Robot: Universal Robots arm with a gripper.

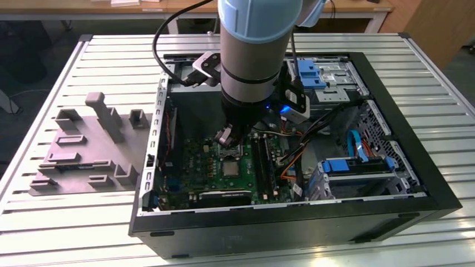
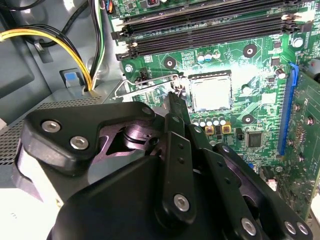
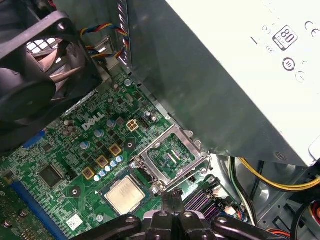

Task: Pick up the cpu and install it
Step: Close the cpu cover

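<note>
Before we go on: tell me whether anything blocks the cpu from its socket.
Nothing visible does. The cpu already lies in the socket, with the hinged metal frame swung open beside it. The gripper hangs just above.

A robotics lab or workshop: an opened computer case lies on a slotted aluminium table, wooden desks behind.

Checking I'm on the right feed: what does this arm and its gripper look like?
The arm is a thick grey cylinder with a pale blue cap at its upper joint. Black cables loop along it, and a small blue light glows near the wrist. In the second wrist view the gripper is matte black, built of linked bars with silver screw heads.
</note>
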